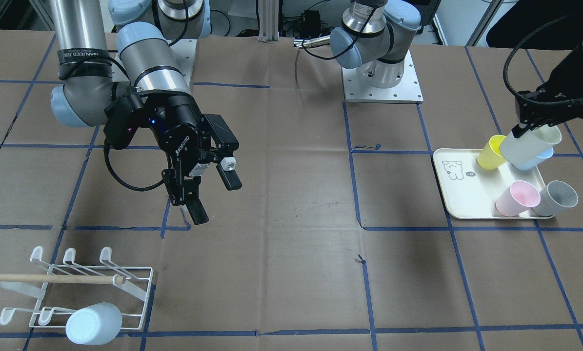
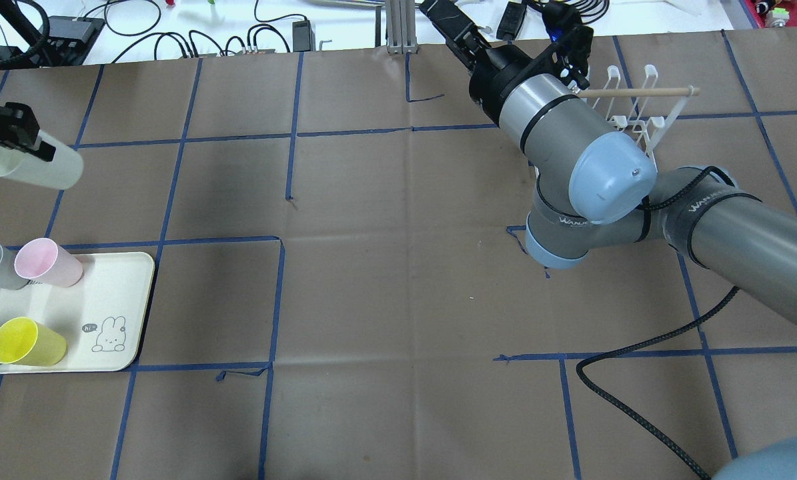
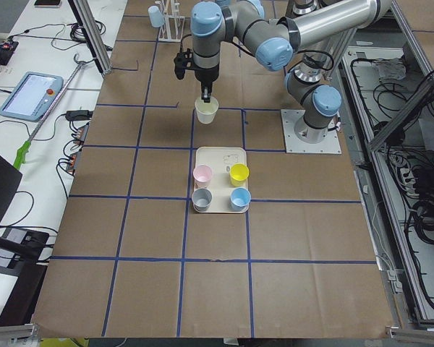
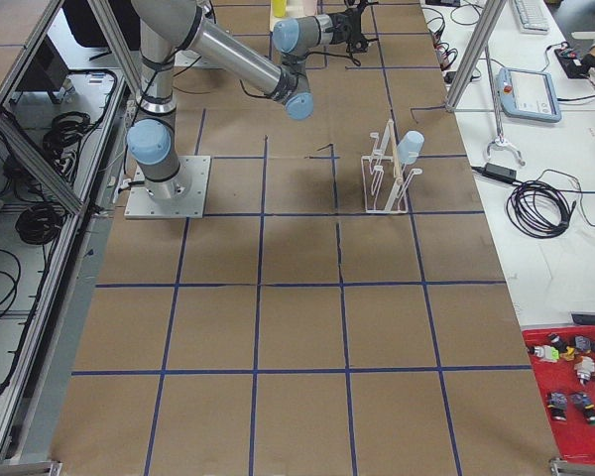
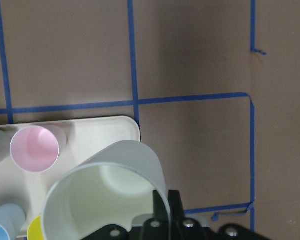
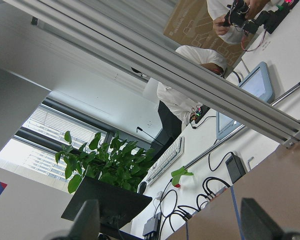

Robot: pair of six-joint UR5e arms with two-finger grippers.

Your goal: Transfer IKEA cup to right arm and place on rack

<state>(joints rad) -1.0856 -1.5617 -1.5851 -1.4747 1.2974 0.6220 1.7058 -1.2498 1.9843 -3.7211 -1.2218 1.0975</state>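
Above the tray (image 1: 454,195), the cup (image 1: 529,146) is clamped at its rim by the left end effector (image 1: 519,130) and held tilted, clear of the other cups. For a sound handover it should be carried toward the middle of the surface with its body left exposed, so that it can be taken by the right end effector (image 1: 215,199), whose fingers are spread wide and empty. The right arm (image 1: 150,68) is bent above the surface, gripper pointing nearly level, with the rack (image 1: 52,278) nearby.

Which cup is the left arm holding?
The cream cup, tilted in the air with its rim pinched by the left end effector; the others rest on the tray or the rack.
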